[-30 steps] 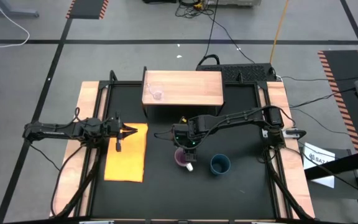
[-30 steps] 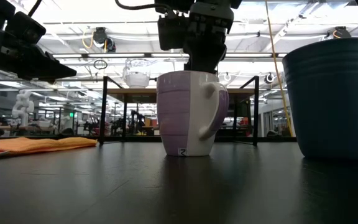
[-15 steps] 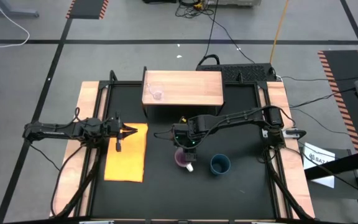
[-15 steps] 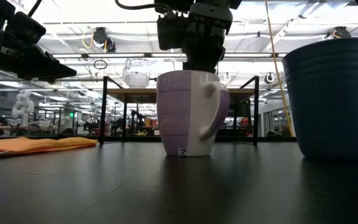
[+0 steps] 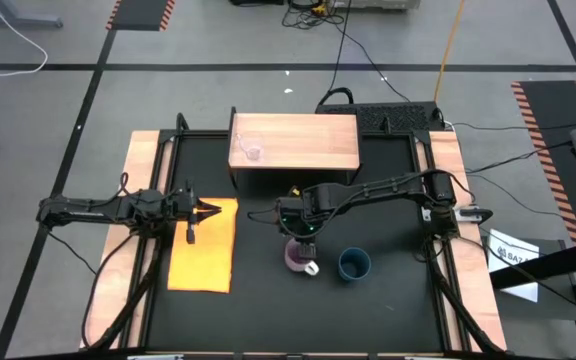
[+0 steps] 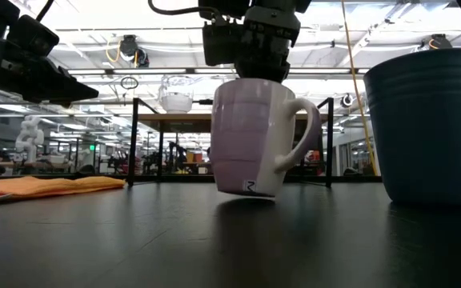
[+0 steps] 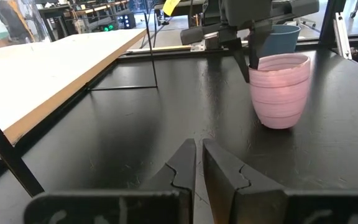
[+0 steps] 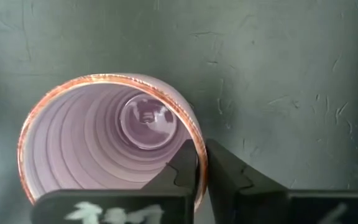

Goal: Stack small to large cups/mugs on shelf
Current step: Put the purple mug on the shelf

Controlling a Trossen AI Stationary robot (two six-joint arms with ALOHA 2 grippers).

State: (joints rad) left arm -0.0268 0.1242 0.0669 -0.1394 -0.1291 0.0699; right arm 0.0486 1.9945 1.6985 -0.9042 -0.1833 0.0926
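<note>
Clamped on the rim of the purple mug [image 6: 254, 138], tilted and apparently just off the table at frame centre, the right gripper [image 8: 201, 167] has the second vessel; the glass cup [image 5: 253, 151] sits on the shelf [image 5: 308, 140], the teal cup [image 5: 354, 264] waits, and the left gripper [image 5: 206, 210] idles, pinched closed.

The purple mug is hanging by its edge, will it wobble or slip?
Probably wobbles: the purple mug already tilts, pinched on one side of its rim by the right gripper. It looks smooth and glazed, so it might slip. It would likely chip if dropped.
</note>
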